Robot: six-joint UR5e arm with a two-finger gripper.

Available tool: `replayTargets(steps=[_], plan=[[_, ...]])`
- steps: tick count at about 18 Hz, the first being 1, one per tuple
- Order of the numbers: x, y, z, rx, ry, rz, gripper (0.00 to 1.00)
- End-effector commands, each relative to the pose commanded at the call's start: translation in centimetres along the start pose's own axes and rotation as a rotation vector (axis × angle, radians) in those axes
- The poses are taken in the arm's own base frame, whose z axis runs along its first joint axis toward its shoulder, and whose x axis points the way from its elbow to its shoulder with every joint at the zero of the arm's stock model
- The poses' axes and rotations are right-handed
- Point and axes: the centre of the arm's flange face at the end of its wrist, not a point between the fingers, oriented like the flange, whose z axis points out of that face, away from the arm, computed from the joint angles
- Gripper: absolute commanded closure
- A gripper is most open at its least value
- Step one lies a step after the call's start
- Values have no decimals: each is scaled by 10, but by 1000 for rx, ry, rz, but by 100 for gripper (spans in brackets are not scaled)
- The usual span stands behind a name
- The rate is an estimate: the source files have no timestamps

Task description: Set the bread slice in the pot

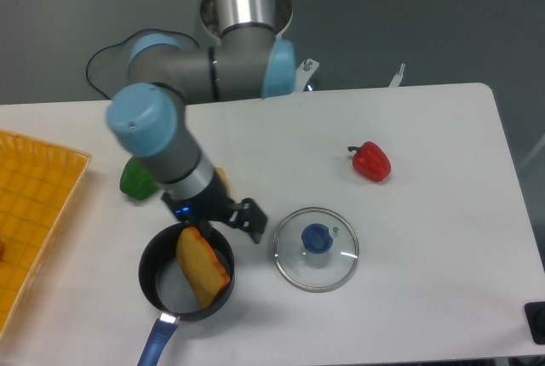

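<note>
Item: bread slice [203, 267], lying tilted inside the pot [186, 274], upper end at our gripper [197, 228]. The gripper is parted. Advice: we rise straight, avoiding the pot rim and glass lid [316, 248].

A glass lid [316, 248] with a blue knob lies flat on the white table [426, 145]. A red pepper [370, 162] sits at its 1 o'clock, well apart. A green pepper [136, 180] lies toward 9 o'clock, near a yellow tray [34, 204] at the table's left edge.
</note>
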Motion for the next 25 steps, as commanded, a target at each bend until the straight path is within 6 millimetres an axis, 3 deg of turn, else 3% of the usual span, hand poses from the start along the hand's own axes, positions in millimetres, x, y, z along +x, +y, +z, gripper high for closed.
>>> replayTargets(steps=[6, 12, 16, 19, 25], plan=[[-57, 41, -6, 43, 32, 228, 0], [-88, 72, 10, 24, 48, 324, 0], [-113, 99, 10, 50, 61, 364, 0], [-126, 123, 12, 47, 66, 397, 0], [-129, 130, 4, 98, 76, 428, 0]])
